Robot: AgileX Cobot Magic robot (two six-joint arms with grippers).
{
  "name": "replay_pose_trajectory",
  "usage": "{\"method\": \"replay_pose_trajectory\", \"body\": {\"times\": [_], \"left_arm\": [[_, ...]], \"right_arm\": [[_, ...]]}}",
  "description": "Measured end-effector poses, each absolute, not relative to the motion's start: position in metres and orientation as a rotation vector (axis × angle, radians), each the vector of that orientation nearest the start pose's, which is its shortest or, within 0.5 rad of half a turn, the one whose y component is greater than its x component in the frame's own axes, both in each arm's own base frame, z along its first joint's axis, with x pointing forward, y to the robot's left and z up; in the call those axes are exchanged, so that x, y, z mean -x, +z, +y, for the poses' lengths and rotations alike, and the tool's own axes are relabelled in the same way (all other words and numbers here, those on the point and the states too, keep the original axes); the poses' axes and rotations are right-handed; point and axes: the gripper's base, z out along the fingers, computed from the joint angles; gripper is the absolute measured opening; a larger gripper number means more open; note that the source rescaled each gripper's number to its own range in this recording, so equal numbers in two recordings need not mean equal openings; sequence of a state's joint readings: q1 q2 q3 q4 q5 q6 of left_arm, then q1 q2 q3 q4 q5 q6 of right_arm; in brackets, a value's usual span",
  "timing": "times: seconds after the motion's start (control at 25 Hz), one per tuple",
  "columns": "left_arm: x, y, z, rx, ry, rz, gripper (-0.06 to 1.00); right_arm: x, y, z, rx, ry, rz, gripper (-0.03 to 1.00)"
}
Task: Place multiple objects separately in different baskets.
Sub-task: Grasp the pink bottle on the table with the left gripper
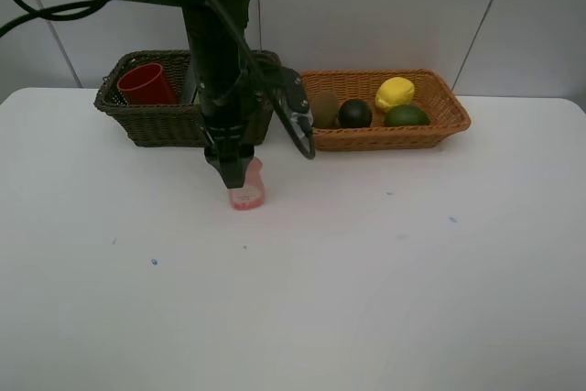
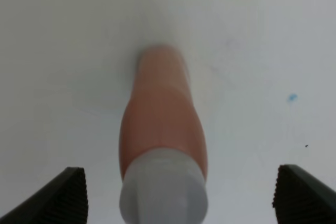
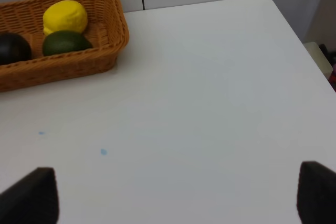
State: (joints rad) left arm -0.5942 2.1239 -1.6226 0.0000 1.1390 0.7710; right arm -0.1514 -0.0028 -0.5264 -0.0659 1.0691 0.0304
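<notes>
Baskets sit side by side along the back edge of the white table (image 1: 385, 299). The dark olive-brown basket (image 1: 146, 121) is on the left and the orange-tan basket (image 1: 430, 130) is on the right. The left arm (image 1: 215, 34) stands in front of the dark basket and hides its right part. A red cup (image 1: 145, 84) lies tilted inside that basket, near its left end. I cannot see what else is in there.

The orange basket holds a yellow lemon (image 1: 395, 93), a green lime (image 1: 406, 115), a blackish round fruit (image 1: 354, 114) and a brown kiwi (image 1: 324, 107). The kiwi is partly hidden behind a dark cable loop on the arm. In the right wrist view the basket is cut off, so only the lemon, the lime and part of the dark fruit show.

The pink bottle (image 1: 247, 188) stands upright on the table, in front of the dark basket and toward the middle. The left gripper (image 1: 234, 164) is right over it and covers part of the bottle in the high view. In the left wrist view the bottle is blurry, with its pale cap end between the two fingertips (image 2: 71, 192). The jaws are spread wide and do not touch it.

The right gripper (image 3: 176, 203) is above bare table near the front right corner. Its jaws are also wide apart and hold nothing. Only the two dark fingertips show. Small blue spots dot the table.
</notes>
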Motion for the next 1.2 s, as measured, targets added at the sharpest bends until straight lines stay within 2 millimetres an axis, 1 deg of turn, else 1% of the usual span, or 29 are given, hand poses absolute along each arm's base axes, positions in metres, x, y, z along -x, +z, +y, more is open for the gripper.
{"method": "replay_pose_trajectory", "body": {"times": [0.24,0.56,0.68,0.8,1.0,1.04,1.08,1.12,1.2], "left_arm": [[-0.35,0.165,-0.236,-1.964,0.004,2.415,0.91],[-0.355,0.138,-0.24,-1.972,0.002,2.426,0.91],[-0.357,0.131,-0.241,-1.97,0.002,2.424,0.91],[-0.357,0.126,-0.241,-1.975,0.002,2.429,0.91],[-0.357,0.123,-0.242,-1.973,-0.013,2.439,0.91],[-0.357,0.123,-0.242,-1.971,-0.014,2.439,0.9],[-0.357,0.124,-0.243,-1.971,-0.016,2.439,0.85],[-0.357,0.124,-0.243,-1.972,-0.016,2.44,0.77],[-0.356,0.124,-0.242,-1.98,-0.02,2.453,0.5]], "right_arm": [[0.01,0.284,-0.004,-0.188,-0.155,2.016,0.99],[0.01,0.284,-0.004,-0.188,-0.155,2.016,0.99],[0.01,0.284,-0.004,-0.188,-0.155,2.016,0.99],[0.01,0.284,-0.004,-0.188,-0.155,2.016,0.99],[0.01,0.284,-0.004,-0.188,-0.155,2.016,0.99],[0.01,0.284,-0.004,-0.188,-0.155,2.016,0.99],[0.01,0.284,-0.004,-0.188,-0.155,2.016,0.99],[0.01,0.284,-0.004,-0.188,-0.155,2.016,0.99],[0.01,0.284,-0.004,-0.188,-0.155,2.016,0.99]]}}
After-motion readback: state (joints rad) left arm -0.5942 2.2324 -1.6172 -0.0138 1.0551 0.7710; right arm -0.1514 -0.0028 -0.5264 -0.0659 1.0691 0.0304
